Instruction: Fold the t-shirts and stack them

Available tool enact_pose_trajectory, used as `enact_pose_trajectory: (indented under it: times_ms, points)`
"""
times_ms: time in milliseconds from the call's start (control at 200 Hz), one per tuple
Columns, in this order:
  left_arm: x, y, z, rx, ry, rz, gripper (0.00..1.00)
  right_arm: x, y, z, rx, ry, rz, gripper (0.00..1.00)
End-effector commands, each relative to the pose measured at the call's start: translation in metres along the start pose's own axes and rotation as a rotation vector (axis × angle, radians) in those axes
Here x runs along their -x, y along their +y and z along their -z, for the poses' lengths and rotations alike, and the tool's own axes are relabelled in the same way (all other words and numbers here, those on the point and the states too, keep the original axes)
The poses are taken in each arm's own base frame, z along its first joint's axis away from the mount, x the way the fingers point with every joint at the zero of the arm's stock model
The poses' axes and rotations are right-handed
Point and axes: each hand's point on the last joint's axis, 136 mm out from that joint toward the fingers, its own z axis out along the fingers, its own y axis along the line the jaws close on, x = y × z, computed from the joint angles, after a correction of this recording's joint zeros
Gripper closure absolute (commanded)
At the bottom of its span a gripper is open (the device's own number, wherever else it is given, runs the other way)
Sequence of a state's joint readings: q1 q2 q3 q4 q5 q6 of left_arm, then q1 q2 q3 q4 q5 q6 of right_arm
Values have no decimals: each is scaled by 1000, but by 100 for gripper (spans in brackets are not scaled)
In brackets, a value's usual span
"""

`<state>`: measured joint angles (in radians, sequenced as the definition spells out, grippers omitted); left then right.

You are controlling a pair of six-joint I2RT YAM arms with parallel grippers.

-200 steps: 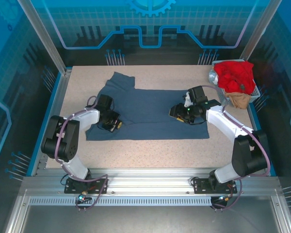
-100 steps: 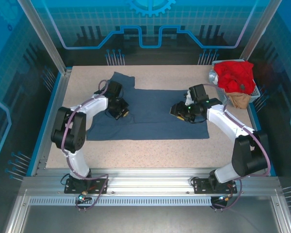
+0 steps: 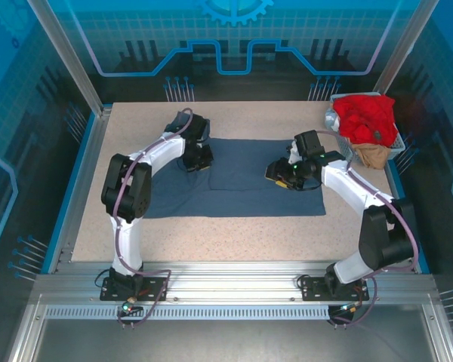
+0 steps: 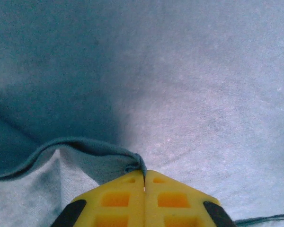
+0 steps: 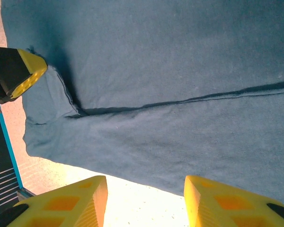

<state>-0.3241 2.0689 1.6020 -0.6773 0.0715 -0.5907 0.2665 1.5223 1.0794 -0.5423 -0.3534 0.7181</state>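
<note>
A large slate-blue t-shirt [image 3: 241, 185] lies spread flat across the middle of the table. My left gripper [image 3: 200, 160] is over its far left part, shut on a pinched fold of the blue cloth [image 4: 132, 163]. My right gripper [image 3: 279, 175] hovers open above the shirt's right side, nothing between its fingers [image 5: 199, 198], the shirt's hem and bare table below. A bright red t-shirt [image 3: 366, 115] is heaped in the basket at the far right, with a tan t-shirt [image 3: 373, 155] hanging under it.
The small grey wire basket [image 3: 396, 143] stands at the table's far right corner. Bare speckled tabletop [image 3: 234, 237] runs along the front of the shirt. Blue enclosure walls and metal posts ring the table.
My left gripper has swung from the shirt's near left side to its far left and rightward. The right gripper has barely moved.
</note>
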Motion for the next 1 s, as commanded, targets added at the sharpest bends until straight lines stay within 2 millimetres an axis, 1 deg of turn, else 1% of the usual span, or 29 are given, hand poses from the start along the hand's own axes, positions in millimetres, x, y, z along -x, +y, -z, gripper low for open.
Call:
enact_pose_trajectory:
  times_ms: [0, 30, 55, 115, 190, 240, 290, 335, 425, 465, 510, 655, 725, 775, 890, 950, 995]
  points:
    - [6, -10, 6, 12, -29, -159, 71, -1, 1, 1, 14, 27, -29, 53]
    - [7, -14, 10, -1, -48, -190, 64, -1, 1, 1, 14, 27, -30, 53]
    - [8, -18, 14, -7, -68, -211, 59, -1, 1, 1, 13, 29, -30, 53]
    - [9, -21, 29, -15, -113, -233, 54, 0, 2, 1, 13, 27, -29, 53]
    - [6, -13, 51, -16, -172, -199, 53, 0, 2, 1, 13, 23, -27, 53]
    - [0, -1, 61, -22, -189, -139, 54, 0, 2, 1, 14, 22, -25, 53]
    - [-6, 15, 64, -43, -181, -46, 58, 0, 3, 0, 16, 22, -24, 53]
    - [-11, 30, 62, -60, -158, 34, 65, -1, 3, -1, 20, 25, -23, 53]
    - [-18, 54, 46, -88, -89, 169, 85, -2, 5, -6, 24, 32, -19, 53]
    - [-18, 65, 38, -82, -61, 225, 91, -2, 5, -7, 24, 36, -19, 54]
    - [-15, 75, 31, -67, -39, 275, 94, -1, 6, -7, 24, 36, -17, 55]
    - [4, 89, 12, -16, -14, 321, 98, 0, 7, -6, 18, 37, -10, 56]
    - [19, 92, 6, 8, -23, 331, 99, -1, 7, -4, 16, 36, -6, 57]
    - [31, 91, 2, 9, -37, 334, 98, -2, 7, -2, 14, 35, -3, 57]
    - [56, 79, -3, -10, -48, 325, 97, -5, 2, 1, 9, 31, -11, 57]
    - [64, 77, -4, -1, -46, 323, 96, -8, -2, 1, 5, 34, -18, 57]
    - [66, 77, -7, 13, -37, 325, 95, -10, -4, 2, 3, 34, -23, 57]
